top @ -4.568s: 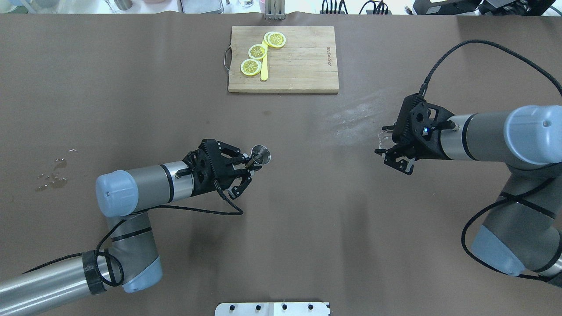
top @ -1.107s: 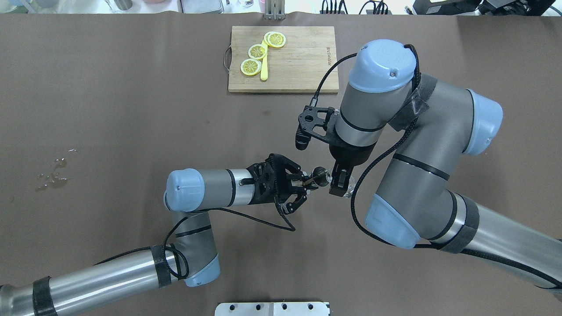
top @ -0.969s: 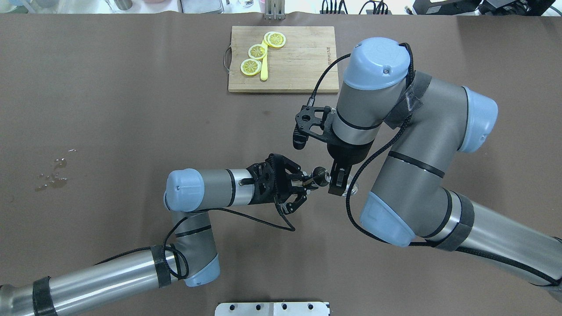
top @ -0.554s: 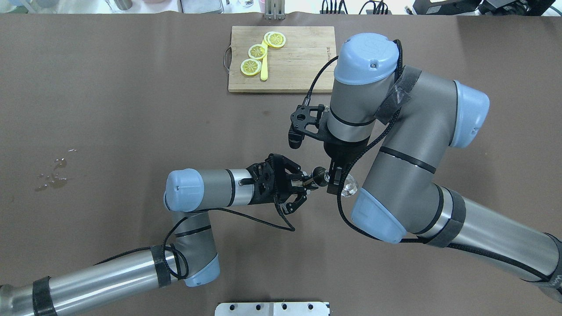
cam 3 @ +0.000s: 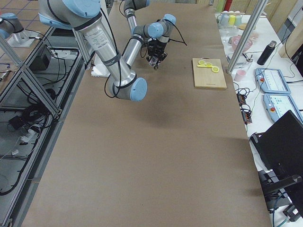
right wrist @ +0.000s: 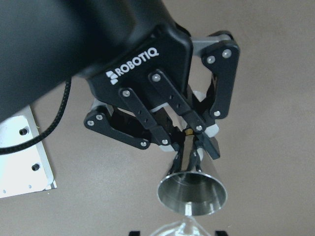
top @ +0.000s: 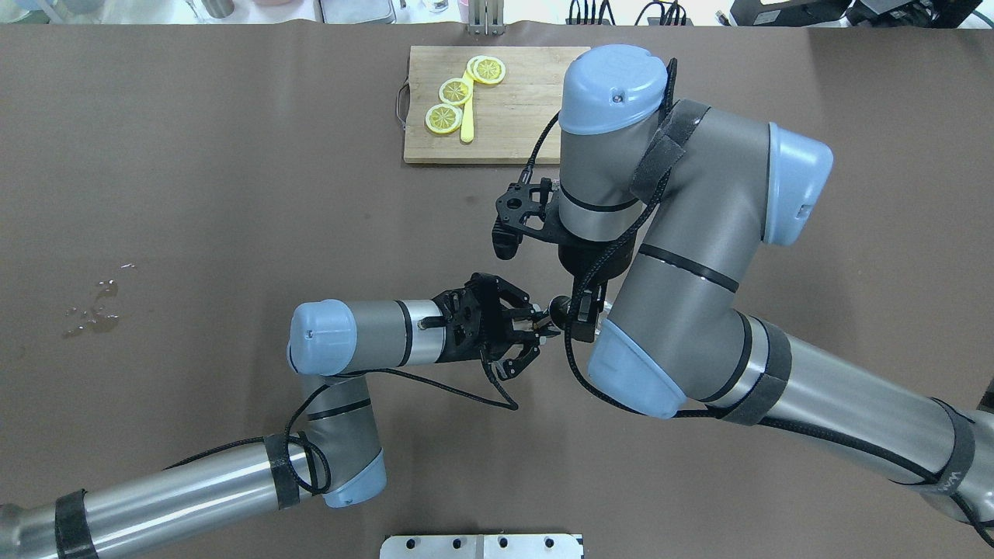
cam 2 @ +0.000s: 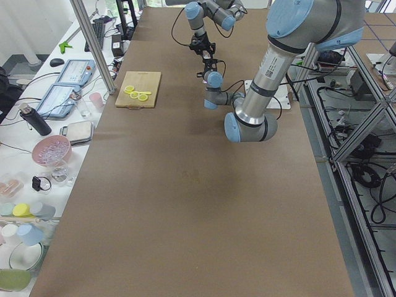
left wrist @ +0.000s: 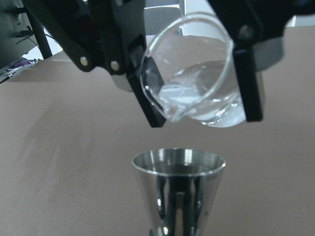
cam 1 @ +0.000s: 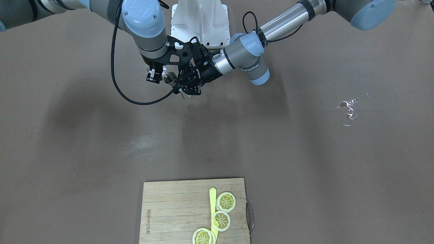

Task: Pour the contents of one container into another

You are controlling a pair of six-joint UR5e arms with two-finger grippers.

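Right gripper [left wrist: 197, 91] pinches the small clear glass [left wrist: 189, 64] by its walls, likely slick and fragile; left gripper [right wrist: 193, 143] clamps the rigid shiny steel hourglass jigger [left wrist: 178, 189] at its waist.

Wooden cutting board [top: 520, 101] with lemon slices [top: 455, 92] and yellow stick [top: 467, 128]; wet patch [top: 93, 314] on brown table [top: 233, 155].

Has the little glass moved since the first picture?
Yes. Seen from overhead, the glass went left: from right of the cutting board to below its right edge.
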